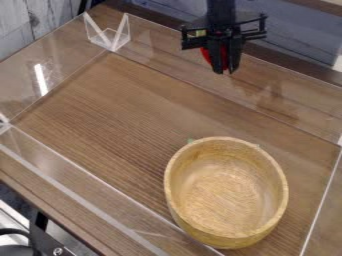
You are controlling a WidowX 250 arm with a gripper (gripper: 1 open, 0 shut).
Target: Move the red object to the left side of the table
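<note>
- Nearest to where I stand, the wooden bowl sits empty at the near right of the table, well apart from the work at the far edge.
- The wide stretch of wood-grain in the middle and to the left is bare, with clear acrylic walls along the sides.
- At the far left corner a small clear stand rests by the wall, something to keep away from when setting down.
- At the far side, a little right of centre, the gripper hangs pointing almost straight down, above the table surface.
- Its fingers are clenched on the red object, which shows as a red patch between the dark finger pads; it is lifted off the wood, not resting on it.
- As I judge it, the carry is under way and the drop is not yet made. To do it well, the arm should hold that grip firm, travel left at this height so the fruit clears the wood, then lower close to the surface before letting go, since a round toy will roll if dropped.
</note>
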